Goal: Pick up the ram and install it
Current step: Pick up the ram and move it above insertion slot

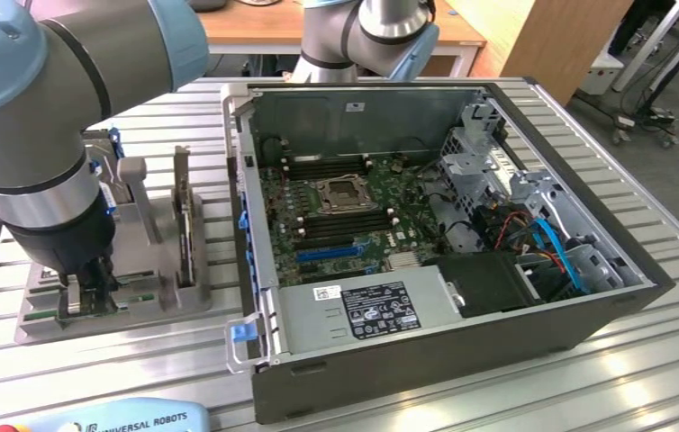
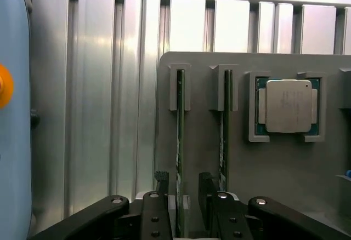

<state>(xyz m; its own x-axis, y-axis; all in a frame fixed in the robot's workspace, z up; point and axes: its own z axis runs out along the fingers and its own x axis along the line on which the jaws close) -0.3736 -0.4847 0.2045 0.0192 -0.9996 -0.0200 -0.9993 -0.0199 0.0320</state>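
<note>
Ram (image 2: 180,119) (slim, green) between black fingers (image 2: 207,186)

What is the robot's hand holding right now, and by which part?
Nothing yet. The open hand straddles one end of the ram, which stands in its grey holder.

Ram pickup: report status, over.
Status: gripper open, straddling the ram, not closed on it. Ram on edge in the grey holder. A second stick in the next slot, close beside the gripper.
</note>
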